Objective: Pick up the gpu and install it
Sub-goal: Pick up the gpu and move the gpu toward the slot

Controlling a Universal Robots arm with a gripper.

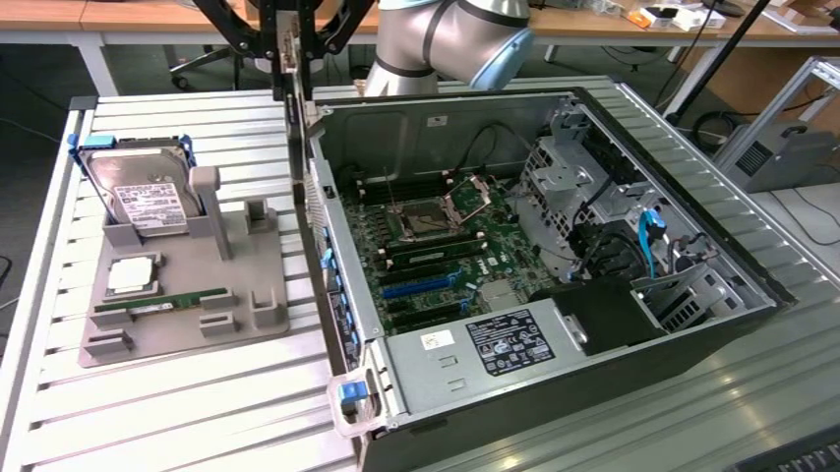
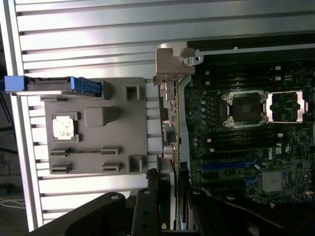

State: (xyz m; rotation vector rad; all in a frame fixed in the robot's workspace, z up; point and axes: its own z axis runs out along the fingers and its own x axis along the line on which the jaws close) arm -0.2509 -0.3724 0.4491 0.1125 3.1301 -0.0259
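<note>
The gpu [image 1: 291,54] is a thin card with a silvery metal end bracket. It hangs edge-on from my gripper [image 1: 291,22] at the top of the exterior view, above the open computer case's [image 1: 735,305] wall on the exterior view's left. In the wrist view the gpu [image 2: 170,118] runs as a narrow strip between the grey holder [image 2: 133,118] and the motherboard [image 2: 221,132], bracket end farthest from the fingers. My gripper [image 2: 168,181] is shut on the card's near end, its black fingers [image 2: 151,184] pressing on both faces. The blue expansion slots [image 1: 417,285] lie below inside the case.
A grey holder [image 1: 184,324] on the slatted table carries a hard drive [image 1: 142,192], a processor chip [image 1: 132,275] and a green memory stick [image 1: 160,303]. Inside the case are the processor socket [image 1: 427,221], drive cages [image 1: 577,187] and power supply [image 1: 506,344].
</note>
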